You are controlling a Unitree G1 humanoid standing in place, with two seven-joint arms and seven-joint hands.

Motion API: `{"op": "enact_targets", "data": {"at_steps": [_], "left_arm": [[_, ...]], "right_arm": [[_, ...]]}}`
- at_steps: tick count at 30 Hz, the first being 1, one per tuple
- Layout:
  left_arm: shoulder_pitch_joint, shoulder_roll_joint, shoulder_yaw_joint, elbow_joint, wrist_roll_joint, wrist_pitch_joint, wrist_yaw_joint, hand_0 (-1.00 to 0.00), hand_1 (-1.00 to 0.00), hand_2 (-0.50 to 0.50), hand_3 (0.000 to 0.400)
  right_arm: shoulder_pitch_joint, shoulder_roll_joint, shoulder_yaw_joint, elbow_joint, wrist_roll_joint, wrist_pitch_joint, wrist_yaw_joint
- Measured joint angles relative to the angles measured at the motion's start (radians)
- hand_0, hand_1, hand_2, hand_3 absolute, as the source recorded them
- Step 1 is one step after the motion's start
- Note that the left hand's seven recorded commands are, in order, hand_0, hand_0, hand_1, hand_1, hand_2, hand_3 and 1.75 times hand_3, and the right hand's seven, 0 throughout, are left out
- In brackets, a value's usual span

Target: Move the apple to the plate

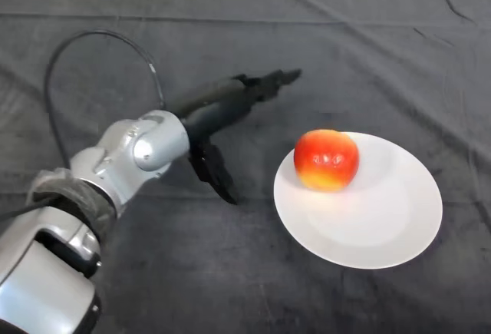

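Observation:
A red and yellow apple (327, 159) rests on the left part of a white plate (383, 226), which lies on the dark cloth at the right of the head view. My left hand (222, 111) hovers to the left of the plate, apart from the apple. Its fingers (268, 84) stretch straight toward the upper right and its thumb (216, 171) points down toward the cloth. The hand is open and holds nothing.
The dark cloth (322, 34) covers the whole table, with a few creases at the back. My silver-grey forearm (115, 165) comes in from the lower left.

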Motion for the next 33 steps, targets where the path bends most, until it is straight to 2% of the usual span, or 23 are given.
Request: {"op": "enact_targets", "data": {"at_steps": [5,10,23,33], "left_arm": [[0.048,0.032,0.039,0.001,-0.006,-0.019,0.020,0.00,0.00,0.00,0.000],[0.123,0.065,0.108,0.016,-0.045,-0.029,0.023,0.00,0.00,0.00,0.000],[0.196,0.128,0.275,0.034,-0.199,-0.034,0.023,0.00,0.00,0.00,0.000],[0.284,0.172,0.423,0.035,-0.330,-0.036,-0.016,0.00,0.00,0.00,0.000]], "right_arm": [[0.000,0.000,0.0006,0.000,-0.0003,0.000,0.0000],[0.000,0.000,0.0008,0.001,-0.0003,0.000,0.0000],[0.000,0.001,0.0007,0.003,0.0000,0.000,0.0000],[0.000,0.001,0.0014,0.004,-0.0004,0.001,0.0000]]}}
